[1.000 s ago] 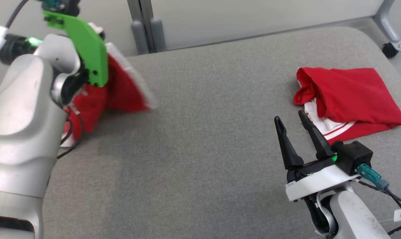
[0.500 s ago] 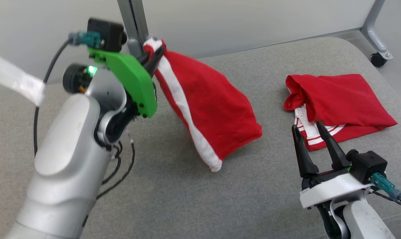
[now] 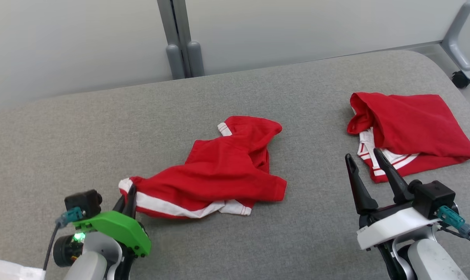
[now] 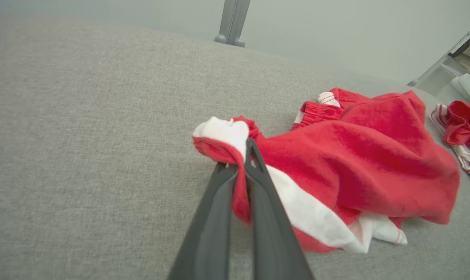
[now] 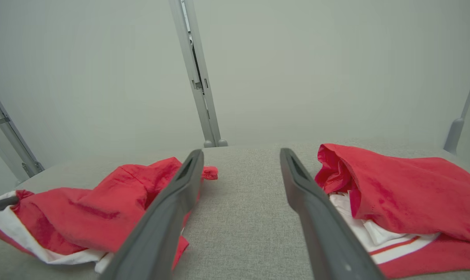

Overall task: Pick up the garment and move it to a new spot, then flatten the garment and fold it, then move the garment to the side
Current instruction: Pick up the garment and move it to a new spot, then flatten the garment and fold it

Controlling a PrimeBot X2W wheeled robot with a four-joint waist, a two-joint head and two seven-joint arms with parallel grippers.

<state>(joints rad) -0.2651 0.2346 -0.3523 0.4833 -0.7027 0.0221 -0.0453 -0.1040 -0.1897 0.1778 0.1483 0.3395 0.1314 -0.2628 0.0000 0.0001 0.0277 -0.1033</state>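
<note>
While the left gripper (image 3: 129, 196) sits low at the near-left of the grey fabric bench (image 3: 83, 136), its 2 fingers (image 4: 266, 202) are pressed together on the white-banded corner of a red garment (image 3: 227, 171), pinching cloth between them. From that pinched corner the garment lies crumpled on the middle of the bench. Its long axis runs away from the fingers toward the right and slightly farther from the robot, with a white-trimmed hem along the near edge and a bunched lobe at the far end. The right gripper (image 3: 362, 153) hovers at the near-right, its fingers spread wide, holding nothing and pointing away from the robot. It is well apart from the crumpled garment, whose free right-hand edge lies to the left of those fingers. Just beside their right-hand tip lies a 2nd red garment (image 3: 413, 124) with white striped trim, roughly folded. Judging by this layout, the move to a new spot looks done and flattening comes next. The free end is nearer the right arm, which would have to reach left, away from the folded piece, to take it and pull against the left grip.
</note>
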